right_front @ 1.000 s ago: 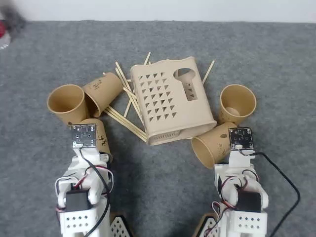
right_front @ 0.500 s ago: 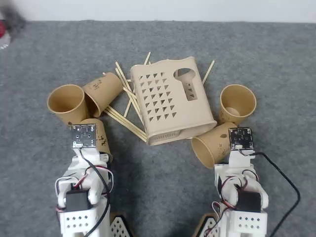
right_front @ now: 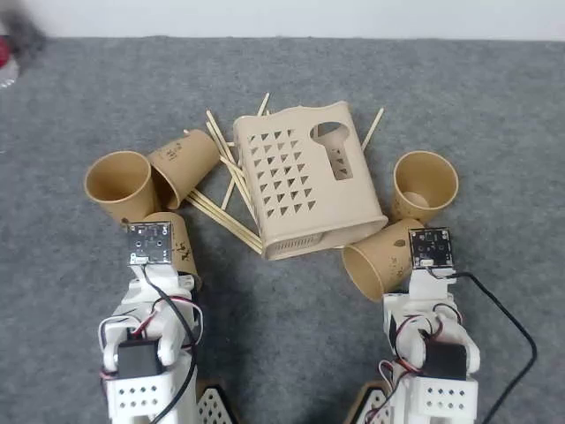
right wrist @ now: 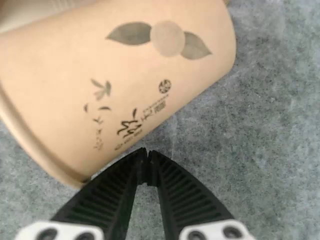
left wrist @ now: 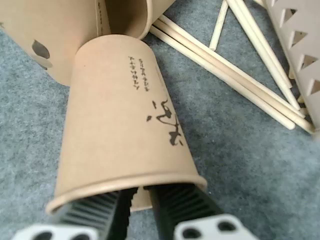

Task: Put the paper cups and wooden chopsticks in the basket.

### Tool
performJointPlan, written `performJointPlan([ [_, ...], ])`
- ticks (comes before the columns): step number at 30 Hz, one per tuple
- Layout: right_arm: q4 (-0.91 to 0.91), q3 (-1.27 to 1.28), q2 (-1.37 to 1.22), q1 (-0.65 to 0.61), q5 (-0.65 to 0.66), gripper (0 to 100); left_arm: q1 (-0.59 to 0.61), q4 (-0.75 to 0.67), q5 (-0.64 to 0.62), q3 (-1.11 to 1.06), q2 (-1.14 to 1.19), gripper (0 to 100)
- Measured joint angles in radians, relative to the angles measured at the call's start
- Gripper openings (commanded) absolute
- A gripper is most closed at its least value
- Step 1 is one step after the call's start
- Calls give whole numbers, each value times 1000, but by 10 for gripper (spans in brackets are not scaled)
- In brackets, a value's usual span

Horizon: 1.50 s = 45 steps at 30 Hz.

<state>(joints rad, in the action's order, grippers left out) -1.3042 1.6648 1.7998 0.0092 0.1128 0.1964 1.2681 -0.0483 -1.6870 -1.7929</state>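
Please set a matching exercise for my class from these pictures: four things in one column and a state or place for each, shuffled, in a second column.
Things
1. basket
2. chopsticks
3. right gripper
4. far-right cup

States or places
A. standing upright, mouth up
B. shut, holding nothing
C. tipped over on its side
D. scattered on the carpet beside the basket

Pairs: 1-C, 2-D, 3-B, 4-A
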Motion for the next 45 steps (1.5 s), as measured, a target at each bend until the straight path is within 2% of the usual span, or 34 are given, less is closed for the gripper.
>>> performJointPlan([
  [38, 0, 0, 0, 0, 0, 9, -2, -3, 0, 0, 0, 13],
  [45, 0, 0, 0, -2, 0, 9, -123, -5, 2, 0, 0, 13],
])
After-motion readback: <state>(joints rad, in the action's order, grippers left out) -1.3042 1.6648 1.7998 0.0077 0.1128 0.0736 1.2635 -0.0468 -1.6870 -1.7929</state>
